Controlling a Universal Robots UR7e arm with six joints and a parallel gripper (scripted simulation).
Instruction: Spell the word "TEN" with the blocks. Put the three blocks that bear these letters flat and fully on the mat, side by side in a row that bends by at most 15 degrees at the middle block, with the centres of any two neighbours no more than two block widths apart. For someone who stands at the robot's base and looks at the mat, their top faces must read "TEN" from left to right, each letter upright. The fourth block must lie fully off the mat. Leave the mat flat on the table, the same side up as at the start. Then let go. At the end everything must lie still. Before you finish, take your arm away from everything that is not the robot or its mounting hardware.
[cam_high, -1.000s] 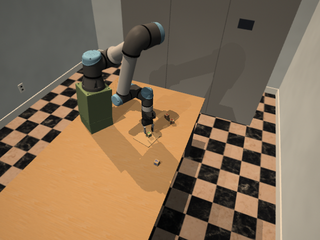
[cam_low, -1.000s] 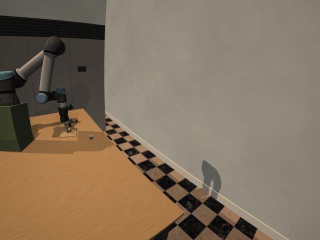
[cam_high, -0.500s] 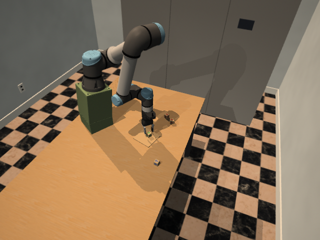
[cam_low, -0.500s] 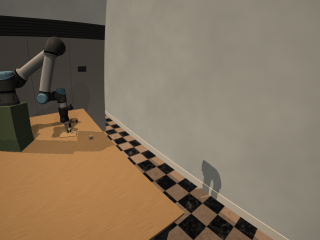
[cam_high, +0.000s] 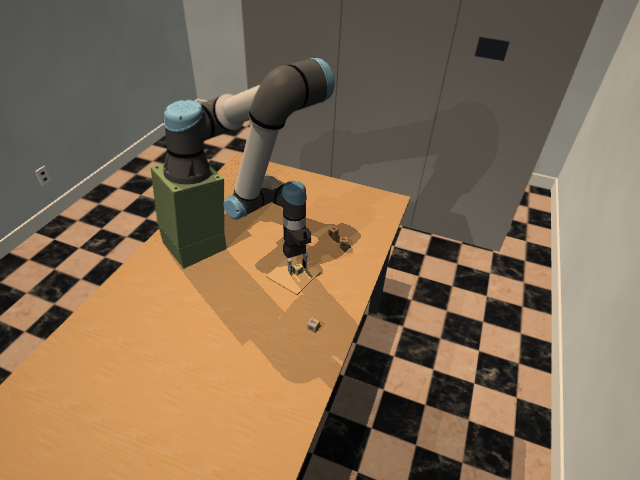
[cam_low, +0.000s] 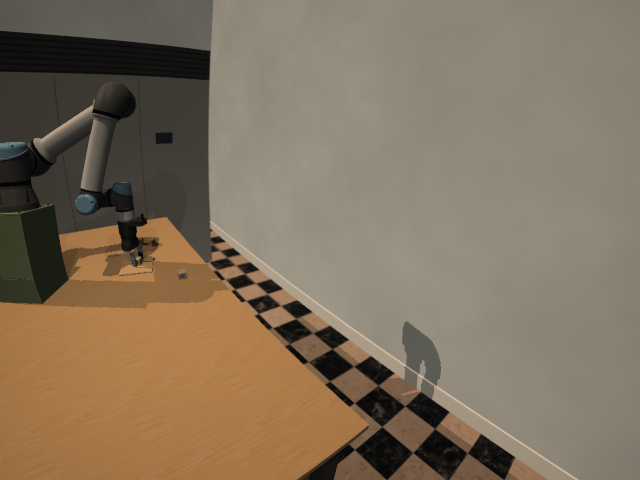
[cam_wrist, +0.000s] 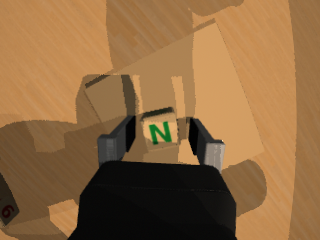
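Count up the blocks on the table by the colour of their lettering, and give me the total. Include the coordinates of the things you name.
Green: 1, the N block (cam_high: 297, 269) (cam_wrist: 160, 133)
Blue: 1, the lone block (cam_high: 313, 325) (cam_low: 181, 274)
Red: 2, the paired blocks (cam_high: 333, 231) (cam_high: 344, 241)
Total: 4
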